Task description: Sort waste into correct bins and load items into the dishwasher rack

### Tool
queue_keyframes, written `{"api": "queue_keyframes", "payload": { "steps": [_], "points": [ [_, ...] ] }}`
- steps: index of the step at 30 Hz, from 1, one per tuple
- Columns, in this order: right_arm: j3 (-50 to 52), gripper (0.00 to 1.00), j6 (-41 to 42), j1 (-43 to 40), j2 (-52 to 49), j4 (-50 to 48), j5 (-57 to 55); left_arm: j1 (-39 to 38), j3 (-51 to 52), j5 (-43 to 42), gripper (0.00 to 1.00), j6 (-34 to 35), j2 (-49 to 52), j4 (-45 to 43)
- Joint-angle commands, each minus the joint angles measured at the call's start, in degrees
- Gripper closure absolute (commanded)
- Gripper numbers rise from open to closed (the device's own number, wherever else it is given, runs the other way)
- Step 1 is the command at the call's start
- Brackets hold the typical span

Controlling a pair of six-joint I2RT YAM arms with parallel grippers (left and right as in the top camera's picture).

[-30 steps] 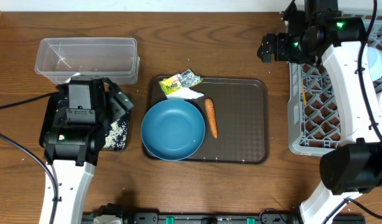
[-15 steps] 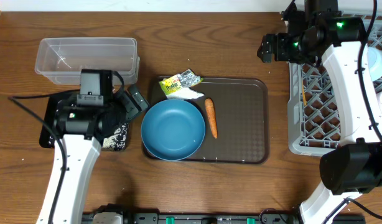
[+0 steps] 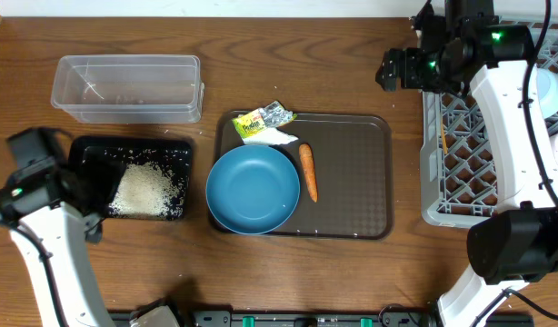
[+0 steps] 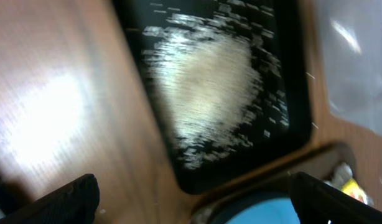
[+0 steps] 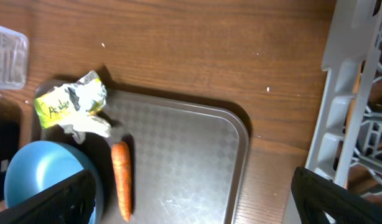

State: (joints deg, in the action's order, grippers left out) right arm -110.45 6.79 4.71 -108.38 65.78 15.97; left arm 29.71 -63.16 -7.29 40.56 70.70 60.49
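Robot lab, prob. staged as a kitchen: my right arm (image 3: 508,100) (green LEDs (image 3: 497,37) lit) over a wood surface (image 3: 352,54), w/ dishwasher rack (image 3: 461,163).

At upper left of the bench (image 3: 352,54), a clear tub (image 3: 124,86); just below it, a black tray (image 3: 106,154) holding rice (image 3: 147,191). On the brown serving tray (image 3: 352,191): blue bowl (image 3: 254,189), carrot (image 3: 308,172) just beside, wrapper (image 3: 264,119) and tissue (image 3: 281,137) at its back-left corner. At right, grey rack (image 3: 456,168).

a brown wooden table (image 3: 352,272) with fine grain fills every view, a soft glare (image 4: 48,118) at left-centre of the left wrist view.
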Motion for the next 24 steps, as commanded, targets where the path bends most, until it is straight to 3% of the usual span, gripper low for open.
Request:
{"api": "queue_keyframes", "payload": {
  "steps": [1, 3, 5, 7, 17, 22, 24],
  "points": [
    [-0.1, 0.01, 5.5, 0.6, -0.3, -0.9, 6.4, 4.1, -0.8, 0.5, 0.0, 0.7, -0.6, 1.0],
    [0.0, 0.01, 5.3, 0.9, -0.3, -1.4, 14.1, 5.4, -0.8, 0.5, 0.0, 0.7, -0.6, 1.0],
    [0.0, 0.01, -0.9, 2.5, -0.5, -1.6, 21.7, 6.1, -0.8, 0.5, 0.0, 0.7, -0.6, 1.0],
    [0.0, 0.01, -6.4, 5.8, -0.5, -0.5, 22.3, 6.3, -0.8, 0.5, 0.0, 0.7, -0.6, 1.0],
    [5.5, 0.01, -10.3, 33.2, -0.5, -2.7, 0.4, 6.3, -0.8, 0.5, 0.0, 0.7, -0.6, 1.0],
    [11.8, 0.01, -7.1, 45.6, -0.5, -8.6, -13.0, 6.3, -0.8, 0.5, 0.0, 0.7, -0.6, 1.0],
    [14.4, 0.06, -6.1, 48.9, -0.5, -11.6, -14.1, 6.3, -0.8, 0.5, 0.0, 0.7, -0.6, 1.0]
  ]
}}
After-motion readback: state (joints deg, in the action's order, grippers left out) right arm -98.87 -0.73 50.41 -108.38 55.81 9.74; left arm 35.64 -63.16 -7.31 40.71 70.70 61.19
